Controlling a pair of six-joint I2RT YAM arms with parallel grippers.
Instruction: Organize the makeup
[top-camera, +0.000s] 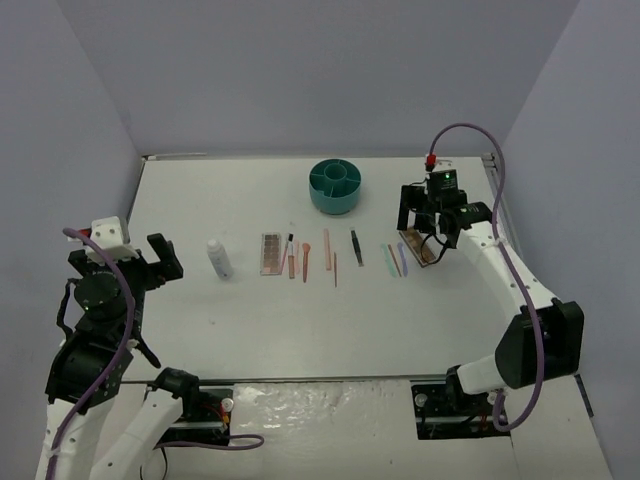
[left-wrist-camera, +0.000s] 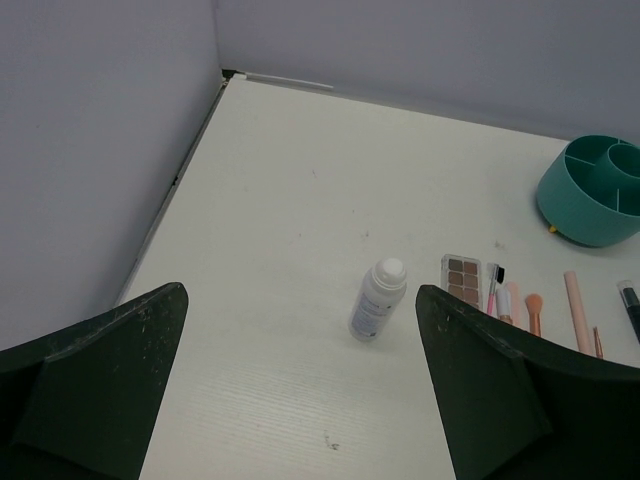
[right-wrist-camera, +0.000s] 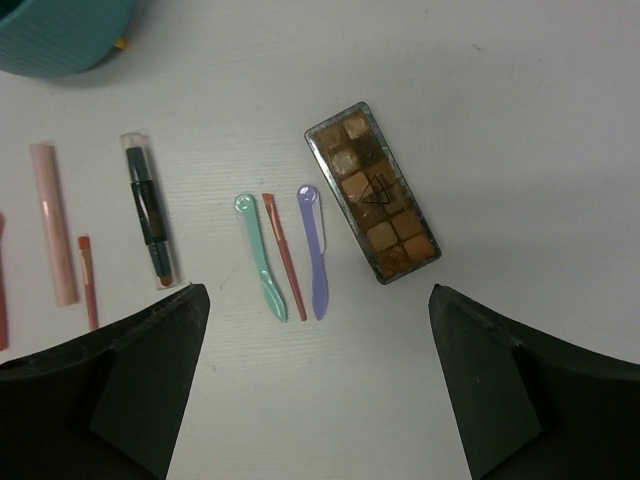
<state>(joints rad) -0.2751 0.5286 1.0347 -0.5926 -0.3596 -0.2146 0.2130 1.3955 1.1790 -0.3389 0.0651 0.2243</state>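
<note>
Right wrist: brown palette (right-wrist-camera: 372, 193) ahead, between spread right fingers (right-wrist-camera: 530, 395) (untouched).

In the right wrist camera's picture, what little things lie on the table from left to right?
Pink stick, small orange brush, dark stick, green spatula, thin red brush, purple spatula, eyeshadow palette.

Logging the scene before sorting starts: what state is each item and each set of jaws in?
White bottle: capped, apparently upright.
Teal cup: upright, compartments look empty.
Left palette: flat, pans up.
Right palette: flat, pans up.
Sticks: lying flat.
Left gripper: jaws open, empty.
Right gripper: jaws open, empty.
</note>
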